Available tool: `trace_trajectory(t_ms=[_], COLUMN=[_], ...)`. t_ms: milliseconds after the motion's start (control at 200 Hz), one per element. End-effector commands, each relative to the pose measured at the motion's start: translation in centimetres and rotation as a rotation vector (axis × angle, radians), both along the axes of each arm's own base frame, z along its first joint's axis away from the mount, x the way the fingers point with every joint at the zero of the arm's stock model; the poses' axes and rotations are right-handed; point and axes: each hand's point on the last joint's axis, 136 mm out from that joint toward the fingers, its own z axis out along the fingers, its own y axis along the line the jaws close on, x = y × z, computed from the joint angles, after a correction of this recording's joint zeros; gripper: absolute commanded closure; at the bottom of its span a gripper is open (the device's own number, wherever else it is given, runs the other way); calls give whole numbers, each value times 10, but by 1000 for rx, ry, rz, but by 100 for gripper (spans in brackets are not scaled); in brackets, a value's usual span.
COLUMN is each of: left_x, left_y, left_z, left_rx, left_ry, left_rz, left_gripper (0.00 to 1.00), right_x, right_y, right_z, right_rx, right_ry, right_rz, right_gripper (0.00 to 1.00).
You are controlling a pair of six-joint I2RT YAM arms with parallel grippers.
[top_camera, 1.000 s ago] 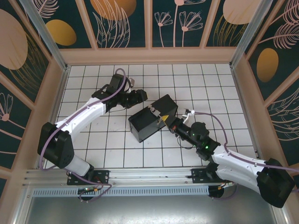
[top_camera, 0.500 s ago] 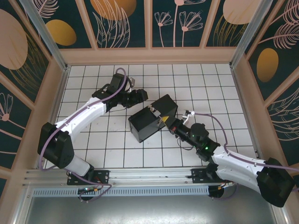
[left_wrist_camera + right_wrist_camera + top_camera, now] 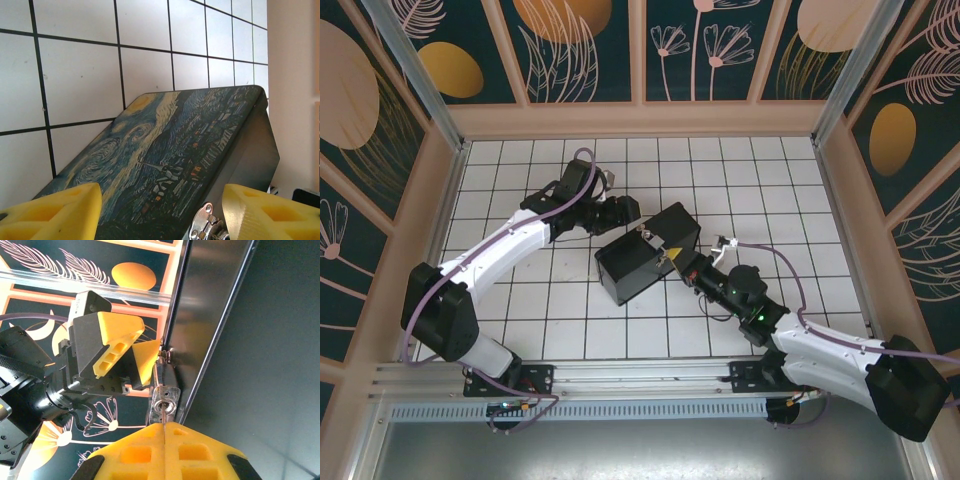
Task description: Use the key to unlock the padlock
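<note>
The white gridded surface [image 3: 520, 300] carries a black box [image 3: 625, 268] set askew to the grid lines, its Starry Night lid [image 3: 170, 160] filling my left wrist's view; my left jaws stand open at the box's far side, yellow fingers [image 3: 55, 215] spread either side of the lid's edge, gripping nothing; my right jaws are pressed shut at the box's near side; the padlock [image 3: 164, 392] hangs against the box's dark wall, just beside a left fingertip; the key [image 3: 164, 419] is pinched between my right pads [image 3: 200, 460], its thin blade reaching the keyhole.
</note>
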Motion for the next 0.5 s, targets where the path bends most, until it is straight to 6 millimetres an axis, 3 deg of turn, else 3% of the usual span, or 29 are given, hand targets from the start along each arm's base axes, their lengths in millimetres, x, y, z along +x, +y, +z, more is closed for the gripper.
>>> trace_trajectory(t_ms=[0, 495], left_x=[-1, -6], left_y=[-1, -8], left_z=[15, 13], left_rx=[-7, -28], left_ry=[-23, -11], left_rz=[-6, -34], left_gripper=[35, 36], right_x=[2, 8], right_y=[-2, 5], right_z=[12, 14], right_rx=[28, 16], right_ry=[-44, -68], right_rz=[-24, -24], right_gripper=[100, 100])
